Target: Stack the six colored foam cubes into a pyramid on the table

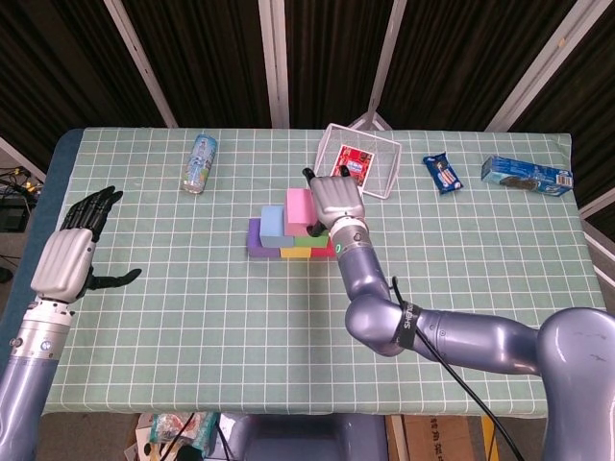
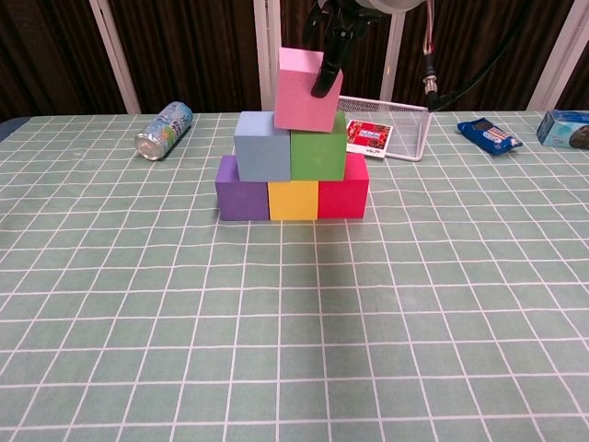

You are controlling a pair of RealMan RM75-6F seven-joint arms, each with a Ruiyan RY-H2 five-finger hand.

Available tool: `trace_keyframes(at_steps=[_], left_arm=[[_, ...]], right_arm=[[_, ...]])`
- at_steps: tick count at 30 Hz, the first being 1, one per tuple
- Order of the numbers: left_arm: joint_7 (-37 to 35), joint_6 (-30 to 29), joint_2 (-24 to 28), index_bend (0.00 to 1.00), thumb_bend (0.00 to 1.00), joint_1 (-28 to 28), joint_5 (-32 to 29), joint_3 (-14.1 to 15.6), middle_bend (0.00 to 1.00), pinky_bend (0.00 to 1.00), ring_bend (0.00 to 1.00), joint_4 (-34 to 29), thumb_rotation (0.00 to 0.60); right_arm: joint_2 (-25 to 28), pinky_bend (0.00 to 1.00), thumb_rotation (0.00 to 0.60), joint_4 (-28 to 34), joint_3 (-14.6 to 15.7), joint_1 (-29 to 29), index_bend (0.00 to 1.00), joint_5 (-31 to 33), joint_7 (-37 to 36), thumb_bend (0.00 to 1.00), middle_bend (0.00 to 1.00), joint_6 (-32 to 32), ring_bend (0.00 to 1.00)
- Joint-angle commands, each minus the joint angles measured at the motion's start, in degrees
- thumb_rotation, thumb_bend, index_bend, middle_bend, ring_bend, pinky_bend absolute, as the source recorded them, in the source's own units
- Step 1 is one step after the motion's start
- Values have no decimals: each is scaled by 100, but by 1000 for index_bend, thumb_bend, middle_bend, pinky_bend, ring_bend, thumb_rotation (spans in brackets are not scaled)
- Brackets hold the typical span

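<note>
My right hand [image 1: 333,202] grips a pink cube [image 2: 306,89] from the right side, with dark fingers [image 2: 327,72] down its front face. The pink cube [image 1: 299,207] is slightly tilted and touches the tops of the light blue cube [image 2: 262,145] and the green cube [image 2: 318,153]. Below them a purple cube [image 2: 241,188], a yellow cube [image 2: 293,199] and a red cube [image 2: 343,191] form the bottom row on the green checked table [image 2: 294,313]. My left hand [image 1: 69,254] hovers open at the table's left edge, far from the stack.
A drink can [image 2: 165,130] lies on its side at the back left. A white wire basket [image 2: 386,124] holding a red card [image 2: 369,135] stands just behind and right of the stack. A snack packet [image 2: 490,134] and a blue box [image 2: 564,127] lie at the back right.
</note>
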State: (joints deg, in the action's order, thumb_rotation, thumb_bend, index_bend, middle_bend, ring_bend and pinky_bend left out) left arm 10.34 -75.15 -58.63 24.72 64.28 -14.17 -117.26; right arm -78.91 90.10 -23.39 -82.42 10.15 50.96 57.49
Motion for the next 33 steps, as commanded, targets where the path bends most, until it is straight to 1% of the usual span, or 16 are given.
trace_keyframes(at_steps=[1, 7, 33], left_arm=[[-13, 3, -2, 0, 62, 1, -20, -11, 7, 33, 0, 16, 600], [-30, 8, 3, 0, 62, 3, -28, -21, 7, 29, 0, 28, 600], [-76, 61, 24, 0, 63, 5, -24, -17, 7, 29, 0, 39, 600]], right_arm=[[-29, 0, 600, -28, -10, -8, 126, 23, 3, 320, 405, 2, 305], [-114, 0, 600, -72, -6, -31, 126, 21, 33, 320, 405, 7, 305], [-259, 0, 600, -115, -172, -73, 126, -50, 78, 321, 405, 228, 306]])
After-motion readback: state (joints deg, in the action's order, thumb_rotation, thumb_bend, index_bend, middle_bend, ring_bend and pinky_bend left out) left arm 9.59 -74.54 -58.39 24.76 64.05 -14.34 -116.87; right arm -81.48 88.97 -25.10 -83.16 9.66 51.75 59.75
